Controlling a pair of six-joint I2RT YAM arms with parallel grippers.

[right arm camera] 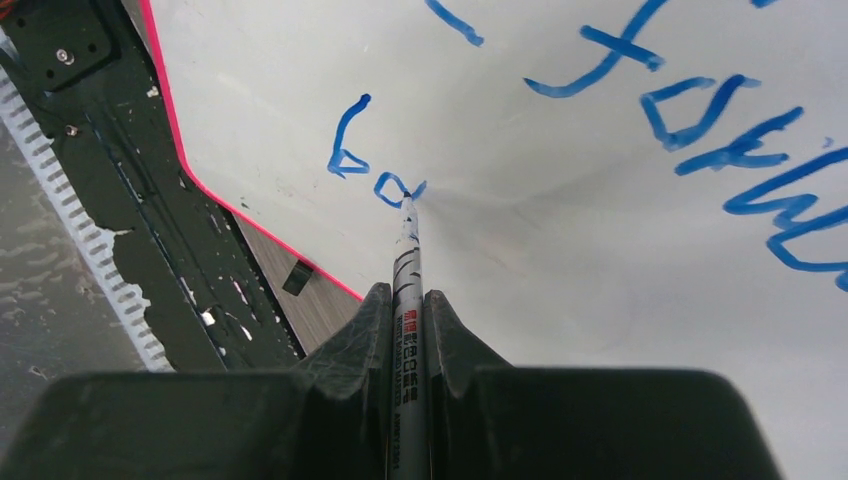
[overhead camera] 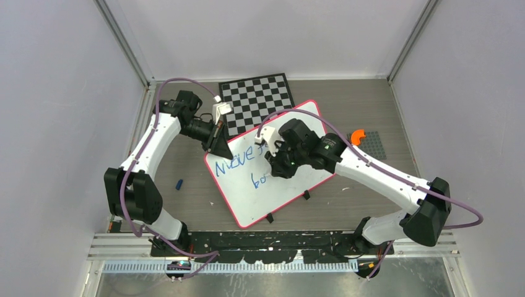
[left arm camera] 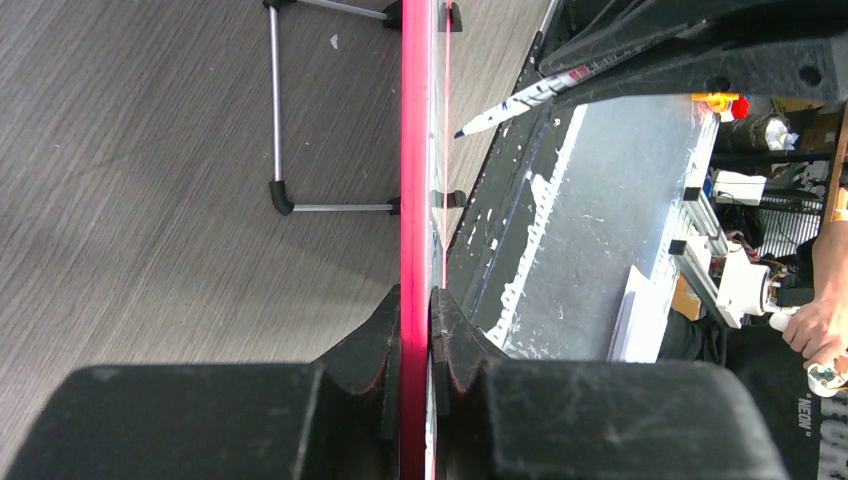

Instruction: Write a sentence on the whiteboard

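Above: the large white, red-rimmed whiteboard (overhead camera: 282, 189) sits mid-table, its blue handwritten sentence (overhead camera: 238, 166) unfinished. Left wrist: my left pincer (left arm camera: 415, 300) pinches the red rim (left arm camera: 413, 150). Right wrist: my right pincer (right arm camera: 405, 298) pinches a slim marker pen (right arm camera: 409, 255) at "bo"; pressing hard could smear it.

The left forearm rises toward 1 o'clock, its wrist bent toward 4 o'clock, with the left gripper (overhead camera: 218, 141) pinched on the whiteboard (overhead camera: 280, 193) rim. The right forearm reaches toward 10 o'clock, with the right gripper (overhead camera: 277, 166) clamped around a marker (right arm camera: 409, 250).
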